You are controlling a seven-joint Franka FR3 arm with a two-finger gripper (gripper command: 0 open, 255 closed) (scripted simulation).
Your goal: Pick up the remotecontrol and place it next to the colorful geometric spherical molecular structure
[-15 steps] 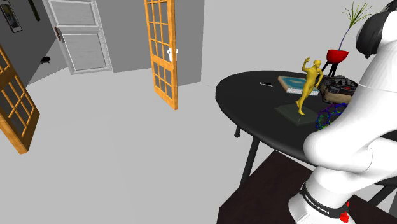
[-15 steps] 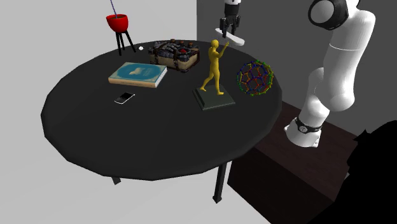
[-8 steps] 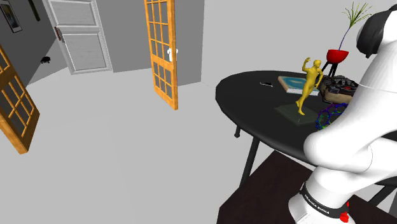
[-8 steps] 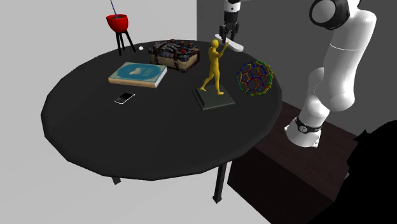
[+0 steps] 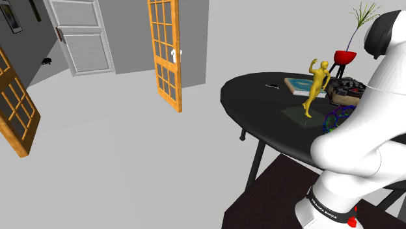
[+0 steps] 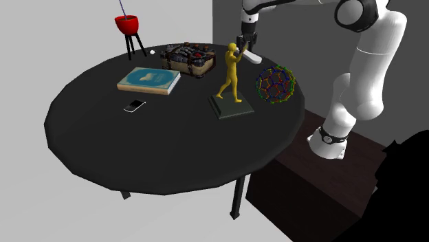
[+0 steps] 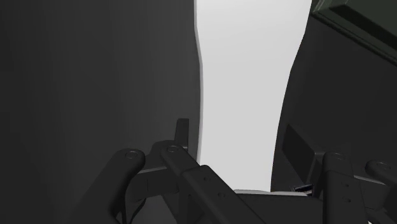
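Note:
In the second exterior view my gripper (image 6: 243, 47) hangs above the back of the round black table (image 6: 137, 151), shut on a white bar-shaped remote control (image 6: 253, 57). It is just behind the raised arm of a yellow figurine (image 6: 232, 74) and up and to the view's left of the colourful lattice sphere (image 6: 276, 84). The remote is in the air, tilted. Seen from the wrist, the white remote (image 7: 245, 95) runs away from the hand between the black fingers (image 7: 184, 181). From the shoulder camera the sphere (image 5: 334, 120) peeks out beside my white arm, next to the figurine (image 5: 317, 81).
On the table lie a blue book (image 6: 149, 80), a phone (image 6: 135, 105) and a dark filled basket (image 6: 187, 58). A red pot on a tripod (image 6: 127, 25) stands at the far edge. Orange glazed doors (image 5: 164, 52) stand across the floor. The stand (image 6: 302, 172) adjoins the table.
The gripper has come down with the remote, from well above the figurine's head to level with its raised arm, closer to the sphere. Nothing on the table has moved.

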